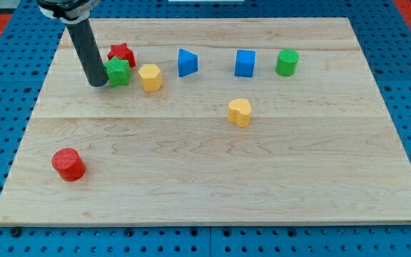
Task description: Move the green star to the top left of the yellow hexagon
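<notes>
The green star [118,72] lies on the wooden board near the view's top left. The yellow hexagon [150,77] sits just to its right, almost touching it. My tip [98,83] rests on the board right against the green star's left side. The rod rises from there toward the view's top left. A red star [121,53] sits just above the green star, touching or nearly touching it.
A blue triangular block [187,63], a blue cube [245,63] and a green cylinder [287,62] stand in a row along the view's top. A yellow heart-like block [239,112] sits near the middle. A red cylinder [68,164] stands at lower left.
</notes>
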Action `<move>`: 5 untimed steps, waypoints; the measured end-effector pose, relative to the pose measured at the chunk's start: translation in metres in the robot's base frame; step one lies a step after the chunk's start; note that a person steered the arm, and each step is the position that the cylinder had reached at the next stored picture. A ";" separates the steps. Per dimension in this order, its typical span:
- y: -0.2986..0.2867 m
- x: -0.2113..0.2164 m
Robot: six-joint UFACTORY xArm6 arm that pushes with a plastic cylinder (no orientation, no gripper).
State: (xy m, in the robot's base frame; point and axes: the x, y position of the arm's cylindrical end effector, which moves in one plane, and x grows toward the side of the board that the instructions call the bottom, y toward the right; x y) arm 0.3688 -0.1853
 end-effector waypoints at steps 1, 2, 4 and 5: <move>0.016 0.002; 0.027 0.001; 0.036 -0.018; 0.036 -0.020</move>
